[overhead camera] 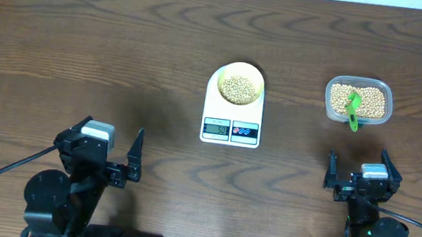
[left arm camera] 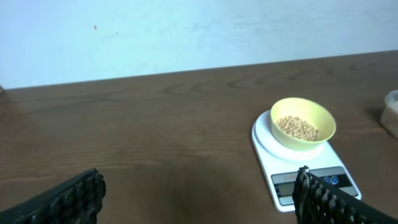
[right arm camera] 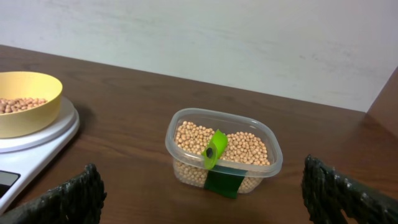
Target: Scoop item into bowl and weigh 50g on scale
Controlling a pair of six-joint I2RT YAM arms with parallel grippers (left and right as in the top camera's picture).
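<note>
L grip: jaws wide, empty.
scale: mid-table, long axis near–far, display twd us.
bowl: on scale, beans inside.
scoop: in tub, handle twd us.
R grip: wide, empty.
status: we judge scooping done; display too small to confirm.

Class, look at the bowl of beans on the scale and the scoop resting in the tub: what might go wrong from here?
The green scoop leans over the rim of the tub; a careless grab by the open right gripper may tip the tub or flick beans out.
The bowl sits on the scale, nearly filling its platform; a nudge might shift it and upset the reading, unreadable here.
</note>
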